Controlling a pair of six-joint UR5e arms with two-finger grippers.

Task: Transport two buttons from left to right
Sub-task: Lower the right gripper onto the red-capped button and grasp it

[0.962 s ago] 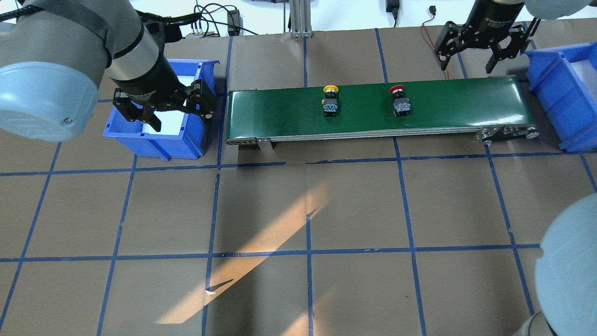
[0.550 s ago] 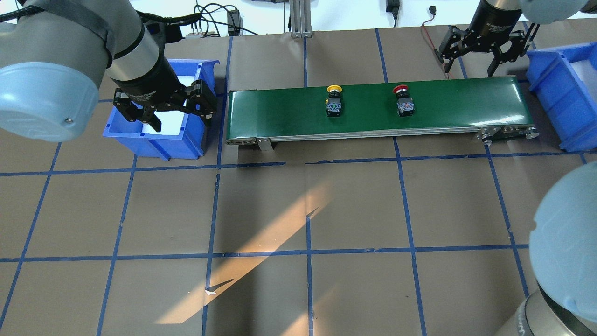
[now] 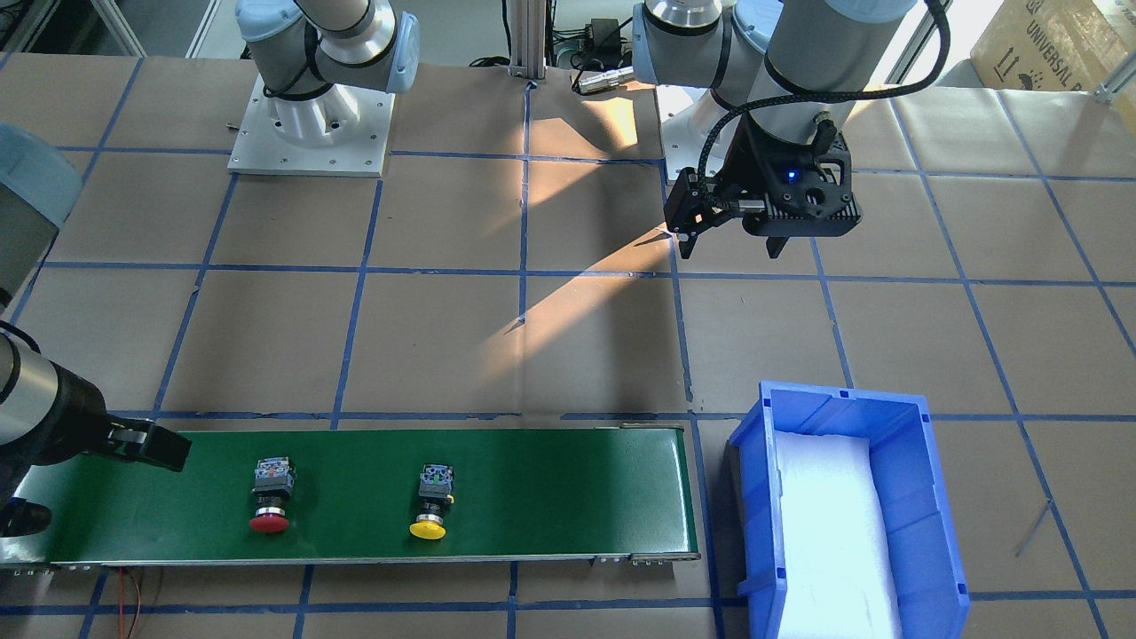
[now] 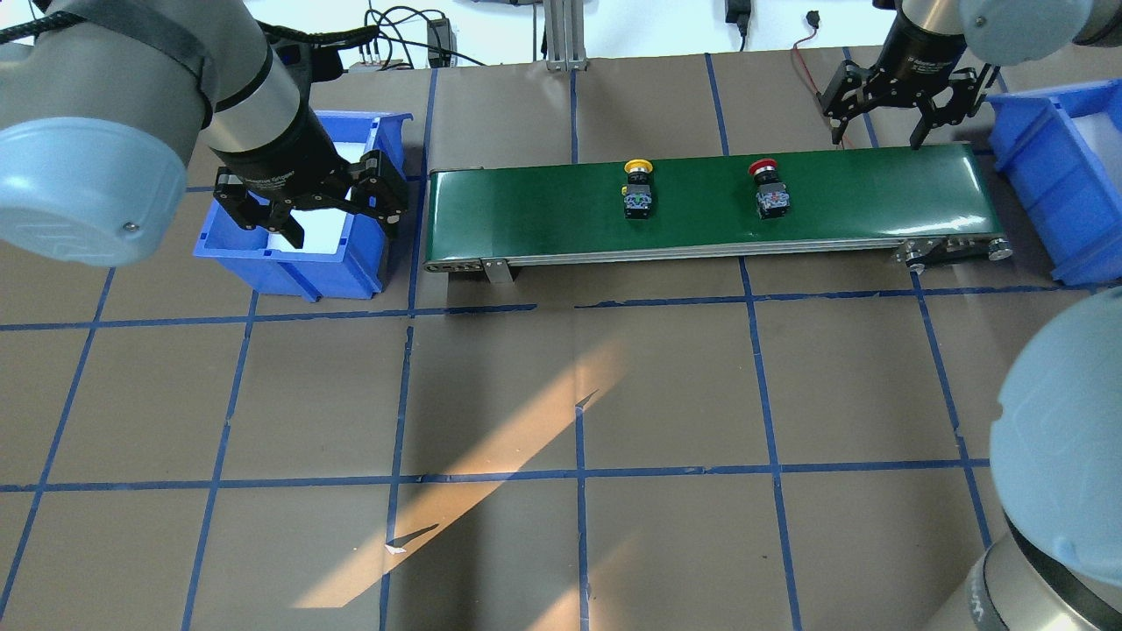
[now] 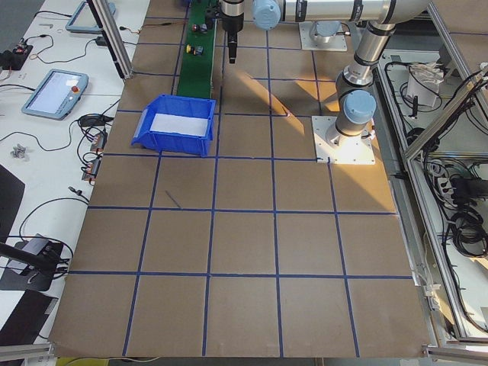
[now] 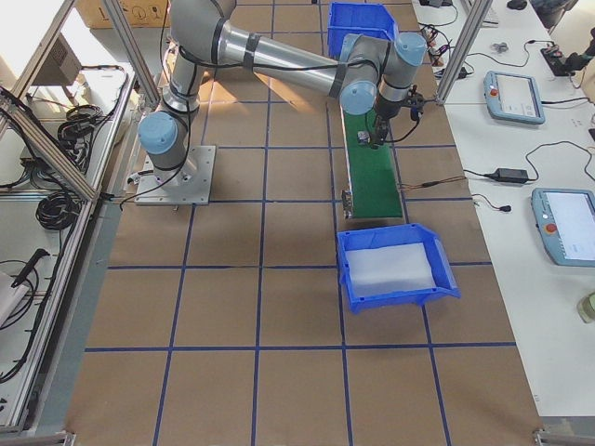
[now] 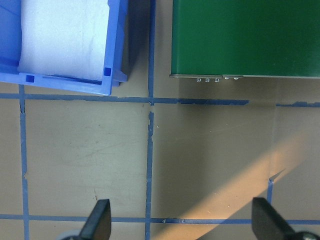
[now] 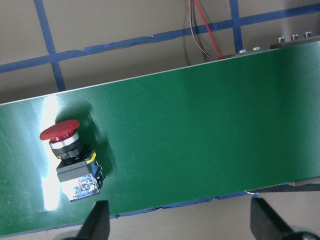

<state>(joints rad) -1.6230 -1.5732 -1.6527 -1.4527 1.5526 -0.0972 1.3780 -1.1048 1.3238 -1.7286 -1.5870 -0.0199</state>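
Your long green conveyor belt [image 4: 526, 206] rolled on toward the right-hand blue plastic bin [image 4: 1039, 171]. Right gripper [image 4: 877, 138], spread wide, shifted over its end; left gripper [image 4: 342, 230] hangs spread too. Red mushroom-cap push-button [image 4: 770, 188] leads mid-belt, yellow-capped push-button [image 4: 637, 188] trails. Pickup's next, probably.

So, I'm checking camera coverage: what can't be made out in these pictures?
Red button label print: blurred, right wrist view.
Yellow button: outside right wrist view; tiny in side views.
Right gripper: cut by front-facing view's left edge.
Left bin interior: partly covered by left gripper, overhead view.
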